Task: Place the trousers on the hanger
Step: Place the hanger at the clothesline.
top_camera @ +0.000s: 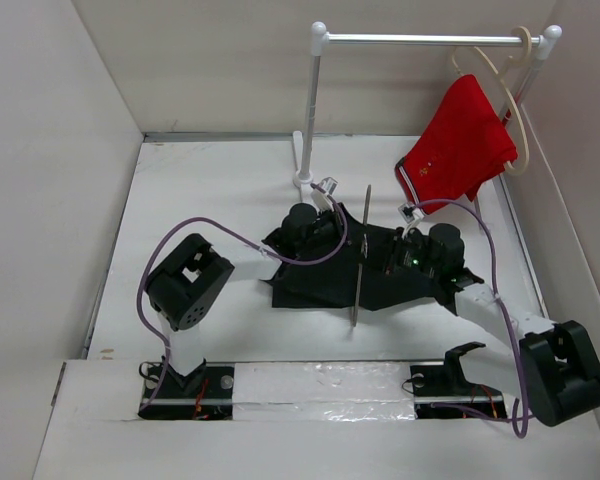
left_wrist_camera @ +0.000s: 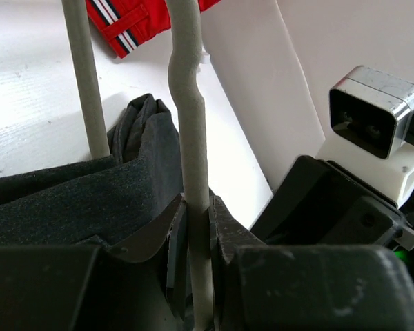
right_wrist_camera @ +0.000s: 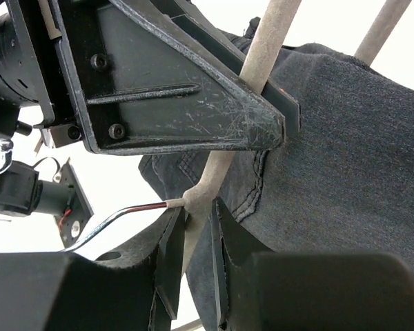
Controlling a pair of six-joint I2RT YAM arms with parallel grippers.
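While both your arms were reaching in over the middle of the surface (top_camera: 200, 190), the trousers (top_camera: 315, 280) lay there in a dark crumpled heap, between the foot of the rack and the arm bases. The hanger (top_camera: 361, 255) showed up edge-on from the top camera, just a thin grey line running far to near across that heap.

Your left gripper (left_wrist_camera: 193, 238) was closed down narrow, pinching one grey bar of the hanger between its fingers. Black fabric pressed right up against that gripper on the left side and bunched up between the held bar and the hanger's other bar.

Your right gripper (right_wrist_camera: 196, 238) was loosening around the same bar. In its own camera it sat just beside the left one, its fingers loose around where a shiny bit of wire came off the grey covering. The trousers filled the right half of that view behind the bar, seam stitching showing, and the cloth was touching the bar.

So you had only the left gripper holding the hanger and neither on the cloth itself.

Off in the far right corner, the red shorts (top_camera: 460, 140) hung on a cream hanger (top_camera: 517, 110) from the rail (top_camera: 430, 40), well apart from the trousers.
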